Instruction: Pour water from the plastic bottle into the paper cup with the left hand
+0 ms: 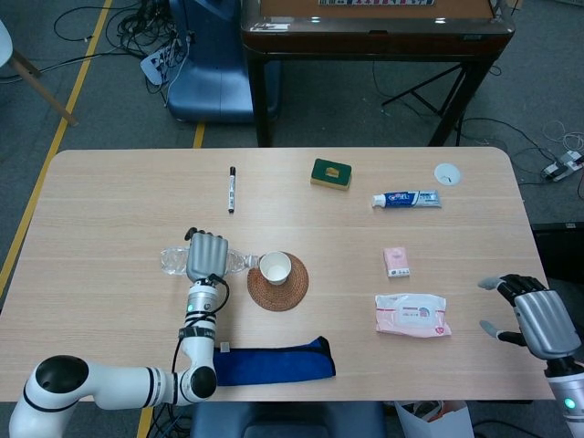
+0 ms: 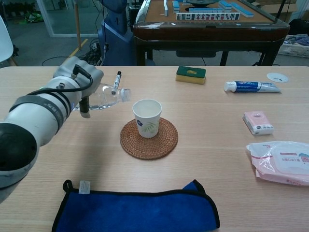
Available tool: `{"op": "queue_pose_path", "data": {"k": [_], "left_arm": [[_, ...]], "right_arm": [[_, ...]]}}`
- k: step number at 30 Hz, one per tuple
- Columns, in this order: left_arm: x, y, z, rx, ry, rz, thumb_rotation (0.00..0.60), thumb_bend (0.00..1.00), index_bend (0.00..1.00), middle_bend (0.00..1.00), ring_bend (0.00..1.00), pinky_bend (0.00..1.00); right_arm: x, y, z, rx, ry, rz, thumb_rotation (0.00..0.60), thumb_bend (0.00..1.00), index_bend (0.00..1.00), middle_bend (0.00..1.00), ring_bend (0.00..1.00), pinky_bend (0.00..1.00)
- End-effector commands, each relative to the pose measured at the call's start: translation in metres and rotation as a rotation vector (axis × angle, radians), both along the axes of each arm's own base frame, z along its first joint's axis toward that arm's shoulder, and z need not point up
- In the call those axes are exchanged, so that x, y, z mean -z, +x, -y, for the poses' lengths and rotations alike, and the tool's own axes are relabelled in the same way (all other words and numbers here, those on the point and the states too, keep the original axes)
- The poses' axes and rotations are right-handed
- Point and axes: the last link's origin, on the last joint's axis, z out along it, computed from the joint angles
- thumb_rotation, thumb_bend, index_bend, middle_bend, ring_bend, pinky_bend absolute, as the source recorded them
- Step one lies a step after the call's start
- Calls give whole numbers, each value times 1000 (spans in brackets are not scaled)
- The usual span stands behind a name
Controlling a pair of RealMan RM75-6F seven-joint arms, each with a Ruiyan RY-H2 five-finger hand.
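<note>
Left hand [image 2: 79,77] fingers wrapped round plastic bottle [image 2: 107,95], held sideways, neck just left of paper cup [image 2: 147,117]; right hand [image 1: 538,319] spread, held nothing

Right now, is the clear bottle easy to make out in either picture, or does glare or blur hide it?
Head view: sharp and evenly lit, but the left hand covers most of the plastic bottle, so only its ends show. Chest view: the bottle is see-through against the table, its outline faint; the forearm nearest the camera looks soft and oversized.

One plastic bottle [image 2: 104,96], one paper cup [image 2: 147,117], one coaster [image 2: 148,138], one marker [image 1: 232,188], one toothpaste tube [image 1: 407,199], one blue cloth [image 2: 137,211].
</note>
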Motion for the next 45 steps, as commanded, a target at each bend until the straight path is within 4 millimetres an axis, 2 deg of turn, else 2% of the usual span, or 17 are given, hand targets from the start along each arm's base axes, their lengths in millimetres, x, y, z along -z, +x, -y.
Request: {"op": "queue_pose_path", "data": {"k": [1, 45], "left_arm": [[0, 0, 0, 9, 9, -24, 600, 94, 707, 767, 444, 356], [0, 5, 2, 66, 61, -166, 600, 96, 708, 768, 447, 356]], "right_arm": [[0, 0, 0, 0, 0, 0, 600, 35, 374, 407, 329, 372], [-2, 0, -1, 2, 0, 2, 600, 35, 374, 407, 329, 372]]}}
